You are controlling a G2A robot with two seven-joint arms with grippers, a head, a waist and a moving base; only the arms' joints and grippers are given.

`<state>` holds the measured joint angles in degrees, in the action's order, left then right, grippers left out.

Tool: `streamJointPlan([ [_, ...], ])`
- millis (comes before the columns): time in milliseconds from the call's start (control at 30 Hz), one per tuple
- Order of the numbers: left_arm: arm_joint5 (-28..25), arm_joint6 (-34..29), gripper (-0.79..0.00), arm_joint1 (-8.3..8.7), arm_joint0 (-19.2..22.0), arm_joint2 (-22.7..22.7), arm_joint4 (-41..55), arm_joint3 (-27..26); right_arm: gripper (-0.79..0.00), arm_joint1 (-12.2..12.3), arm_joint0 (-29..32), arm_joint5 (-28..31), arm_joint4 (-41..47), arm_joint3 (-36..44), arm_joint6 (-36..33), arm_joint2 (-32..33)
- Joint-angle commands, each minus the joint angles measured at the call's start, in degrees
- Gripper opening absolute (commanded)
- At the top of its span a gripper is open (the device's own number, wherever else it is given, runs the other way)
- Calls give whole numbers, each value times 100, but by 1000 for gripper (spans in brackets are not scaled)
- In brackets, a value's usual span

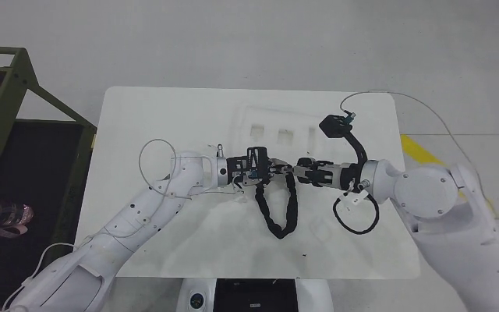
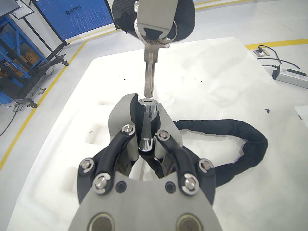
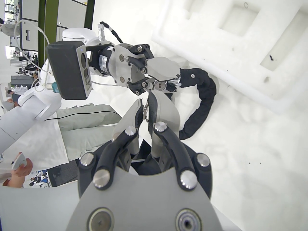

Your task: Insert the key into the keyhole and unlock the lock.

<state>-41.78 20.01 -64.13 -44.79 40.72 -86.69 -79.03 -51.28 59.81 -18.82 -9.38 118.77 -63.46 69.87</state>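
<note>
**Top view**
- L gripper [image 1: 277,168], R gripper [image 1: 298,171]: tip to tip over mid tabletop [image 1: 156,226].
- Chain [image 1: 277,218]: black-sleeved loop, trailing from btwn the two grippers toward robot side.
- Foam tray [image 1: 257,125]: white, w/ rectangular recesses, on far part of tabletop, just beyond grippers.

**Left wrist view**
- Lock [image 2: 148,118]: chrome cylinder, clenched btwn L gripper jaws, one jaw each side.
- Keyhole [image 2: 148,101]: narrow slot in lock's end face, turned toward R gripper.
- Key [image 2: 149,73]: silver, head pinched in R gripper jaws, ring [image 2: 140,33] through head. Blade in line w/ lock, tip just at keyhole, blade itself wholly outside. Contact btwn tip and slot: cannot tell.
- Chain: out from behind lock, one wide bend, lying on tabletop beside L gripper.
- Foam tray: recesses to one side below L gripper.

**Right wrist view**
- R gripper jaws: closed on key, edge-on here, mostly hidden btwn pads.
- Lock: round face w/ slot straight ahead of R jaws, gripped by L gripper.
- Chain: curved away from lock, then out of sight behind R gripper jaw.
- Foam tray: three recesses, just past chain.
</note>
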Motion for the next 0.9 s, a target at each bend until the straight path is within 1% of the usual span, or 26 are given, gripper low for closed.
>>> streamJointPlan([
  [0,0,0,-785,0,0,0,0,0,-785,0,23,13,42,-29,16,1],
  [233,0,0,-785,0,0,0,0,0,-785,-5,90,28,63,-73,184,-12],
  [867,0,0,-785,0,0,0,0,0,-785,-14,104,56,171,-195,323,-6],
])
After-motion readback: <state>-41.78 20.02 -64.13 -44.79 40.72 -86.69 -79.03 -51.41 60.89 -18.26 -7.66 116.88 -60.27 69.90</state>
